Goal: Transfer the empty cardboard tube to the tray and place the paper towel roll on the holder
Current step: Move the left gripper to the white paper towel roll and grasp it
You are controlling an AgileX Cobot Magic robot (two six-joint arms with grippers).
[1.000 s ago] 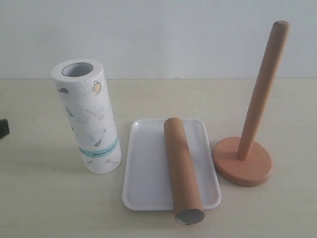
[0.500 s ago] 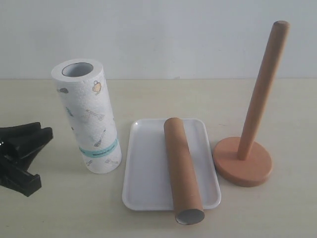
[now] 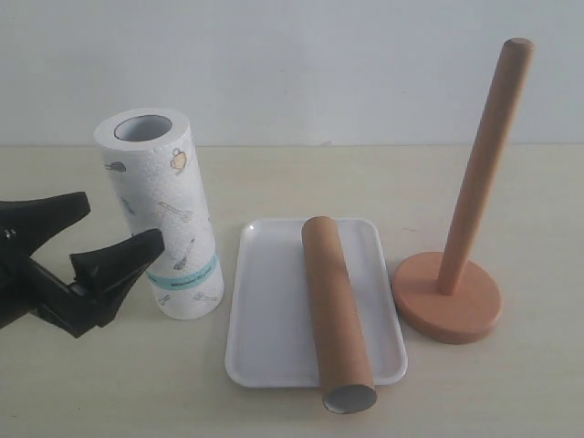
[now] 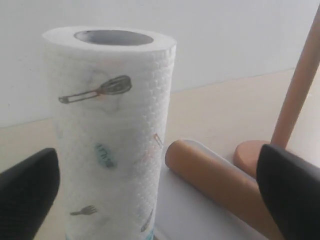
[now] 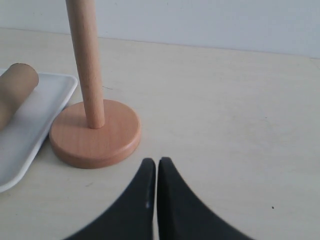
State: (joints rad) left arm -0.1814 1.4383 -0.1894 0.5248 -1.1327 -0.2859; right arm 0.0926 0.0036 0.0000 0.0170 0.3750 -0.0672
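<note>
Brown cardboard is already where it belongs: the empty cardboard tube (image 3: 338, 315) lies lengthwise in the tray (image 3: 269, 310), its open end poking just over the rim that faces the near edge of the counter (image 3: 109, 392). I judge that half of the job done. Nothing else is in the tray.

What is left is the paper towel roll (image 3: 164, 219). It stands upright on the counter toward the left edge, just beside the tray. It has not yet been put on the holder (image 3: 479, 173), which stands toward the right edge, just beside the tray's other long side, its pole bare.

My left pincer (image 3: 123, 222) is spread wide around the roll's upper half. In its wrist view the roll stands between the fingers (image 4: 27, 195) with a gap on each side, so nothing is clamped yet. My right pincer (image 5: 156, 162) has its tips pressed together and holds nothing, low over the counter near the holder.
</note>
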